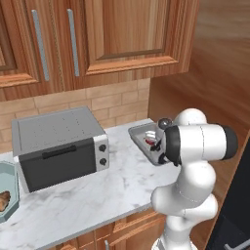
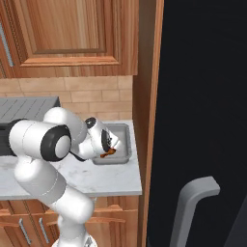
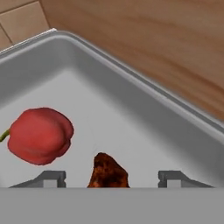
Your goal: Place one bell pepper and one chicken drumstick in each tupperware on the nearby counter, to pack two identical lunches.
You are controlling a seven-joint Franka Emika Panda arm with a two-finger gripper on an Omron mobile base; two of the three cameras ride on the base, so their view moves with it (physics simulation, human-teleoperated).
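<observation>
the dark chicken drumstick (image 3: 109,172) lies in the grey tupperware (image 3: 144,109), right between the two tips of the claw (image 3: 107,178). the claw is apart, with a gap on each side of the meat, so it does not seem to be holding it. the drumstick looks light and firm, a bit bumpy and maybe greasy, so it could slip; the fat end would be the best place to take hold, not the thin bone. just beside it in the same tupperware sits a red bell pepper (image 3: 40,135), smooth, shiny and round, so it may roll or slide if pinched off its middle. the hand view shows both foods up close and the bare grey floor around them. the left base view shows much more: the grey tupperware at the far end of the white table (image 1: 93,195), a toaster oven (image 1: 58,146) in the middle, and the teal tupperware (image 1: 10,188) at the left edge with another drumstick (image 1: 4,200) in it. the right base view shows the arm bent over the grey tupperware next to a tall dark door (image 2: 202,120).
</observation>
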